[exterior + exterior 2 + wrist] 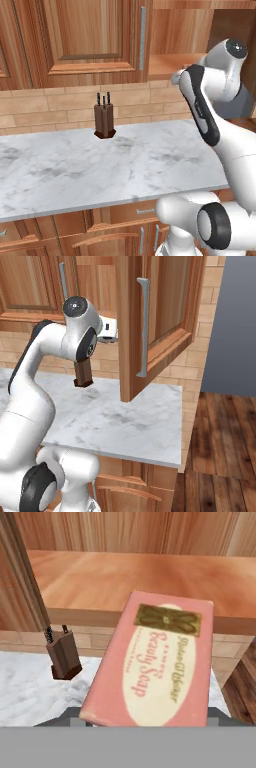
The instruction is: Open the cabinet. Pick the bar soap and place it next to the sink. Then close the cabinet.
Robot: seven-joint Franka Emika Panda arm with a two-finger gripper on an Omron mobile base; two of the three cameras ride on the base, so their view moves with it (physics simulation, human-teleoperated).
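Jaws clamped on the bar soap (pixel 157 662), its pink face reading "Beauty Soap", held up at the cabinet (pixel 165 316) mouth just off the bare shelf (pixel 150 577). I'd say back it straight out, clear of the open door, and keep it level before lowering. Below lies the white marble counter (pixel 100 165) with a knife block (pixel 104 120) against the brick backsplash (pixel 50 107); wood flooring (pixel 225 446) lies to the right.

The arm (pixel 220 165) is built of glossy white rounded segments. Dark grey bands and black discs are set at the joints, and a dark circular cap with a pale dot is seen on one joint.
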